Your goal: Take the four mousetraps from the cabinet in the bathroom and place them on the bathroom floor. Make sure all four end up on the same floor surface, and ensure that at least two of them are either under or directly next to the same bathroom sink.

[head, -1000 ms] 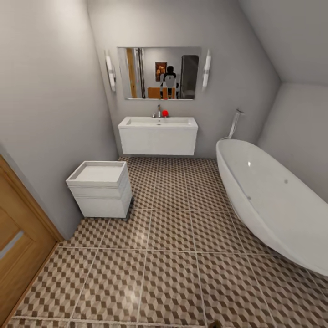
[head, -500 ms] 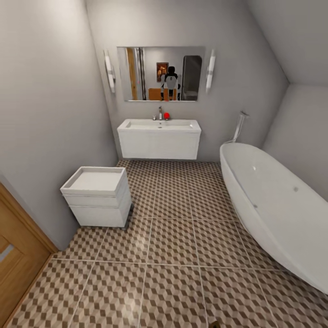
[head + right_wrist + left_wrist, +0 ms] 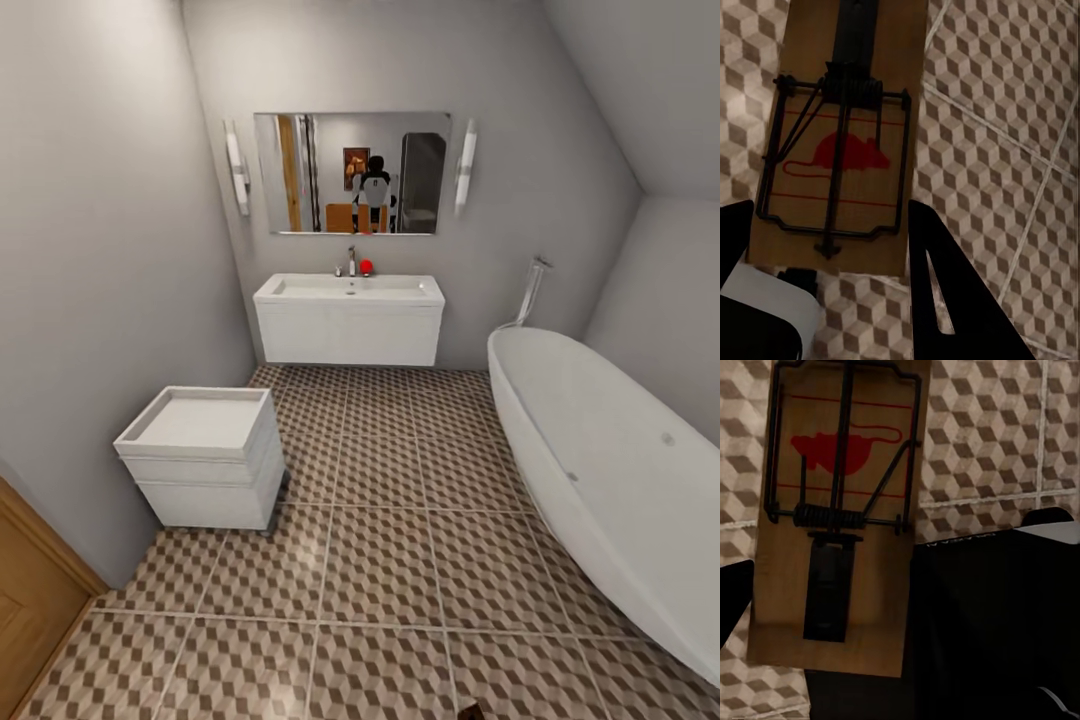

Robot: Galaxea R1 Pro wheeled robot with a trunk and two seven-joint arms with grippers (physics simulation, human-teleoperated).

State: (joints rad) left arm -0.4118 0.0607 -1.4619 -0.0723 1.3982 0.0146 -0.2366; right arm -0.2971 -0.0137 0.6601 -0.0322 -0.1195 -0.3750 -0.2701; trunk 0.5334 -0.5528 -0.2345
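A wooden mousetrap (image 3: 840, 510) with a red mouse print and a wire spring sits between the dark fingers of my left gripper (image 3: 825, 607), which is shut on it above the cube-patterned bathroom floor (image 3: 1005, 427). My right gripper (image 3: 832, 247) is shut on a second mousetrap (image 3: 844, 142) of the same look, also over the tiles. In the head view the white sink (image 3: 348, 318) with its chrome tap (image 3: 351, 262) hangs on the far wall, with open floor (image 3: 400, 560) between it and me. The cabinet is out of view.
A square white drawer unit stands at the left wall. An oval white bathtub (image 3: 610, 480) runs along the right side. A wooden door (image 3: 30, 600) is at the near left. A mirror (image 3: 350, 172) hangs above the sink, and a small red object (image 3: 366, 267) sits by the tap.
The whole head view has shifted: sink, drawer unit and tub sit lower and look closer, and the door has slid toward the left edge. That is the camera moving, not the things.
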